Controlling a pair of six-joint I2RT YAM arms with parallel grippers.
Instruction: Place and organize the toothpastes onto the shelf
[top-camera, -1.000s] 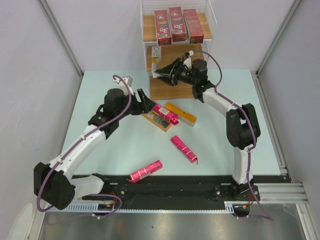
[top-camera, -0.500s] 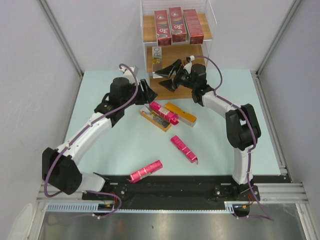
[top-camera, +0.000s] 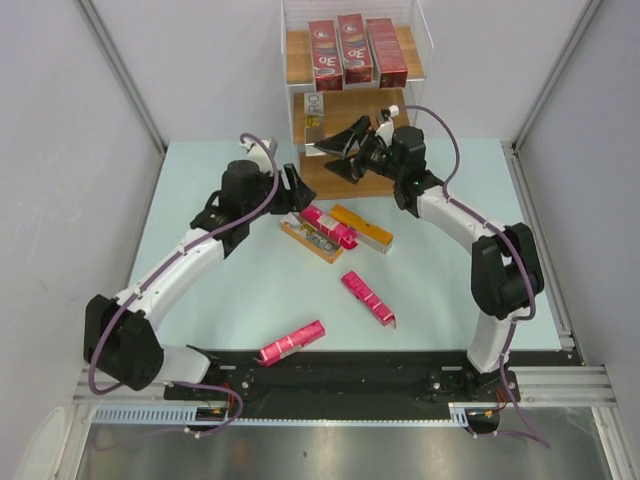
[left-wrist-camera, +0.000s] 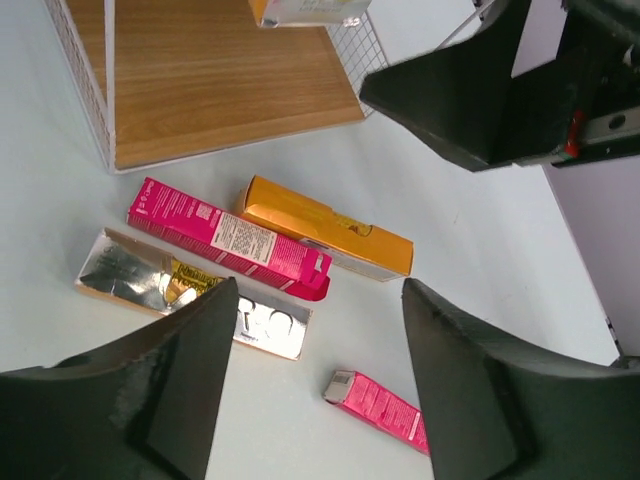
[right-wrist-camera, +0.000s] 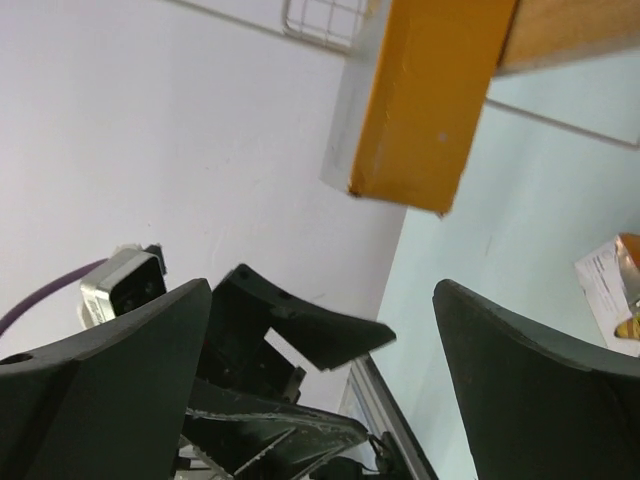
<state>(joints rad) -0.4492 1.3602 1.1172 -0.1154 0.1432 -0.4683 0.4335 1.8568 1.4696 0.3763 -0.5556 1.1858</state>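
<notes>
1. My right gripper (top-camera: 335, 156): jaws wide apart, nothing between them. It hangs at the front of the middle tier of the shelf (top-camera: 297, 58), just beside the flat-lying carton (top-camera: 315, 112) at that tier's left end. I cannot tell whether a finger touches this carton.

2. My left gripper (top-camera: 294, 192): jaws partly apart, nothing held. It hovers over the table (top-camera: 220, 300), near the shelf's bottom board and above a cluster of three cartons.

3. Cluster: the silver carton (left-wrist-camera: 190, 295) lies flat. The pink carton (left-wrist-camera: 225, 238) lies across its far edge. The orange carton (left-wrist-camera: 325, 228) lies against the pink carton's far side.

4. Top tier: three red cartons (top-camera: 354, 48) stand side by side.

5. The second pink carton (top-camera: 368, 298) and the third pink carton (top-camera: 292, 342) lie flat on the table, well apart, nearer my bases.
</notes>
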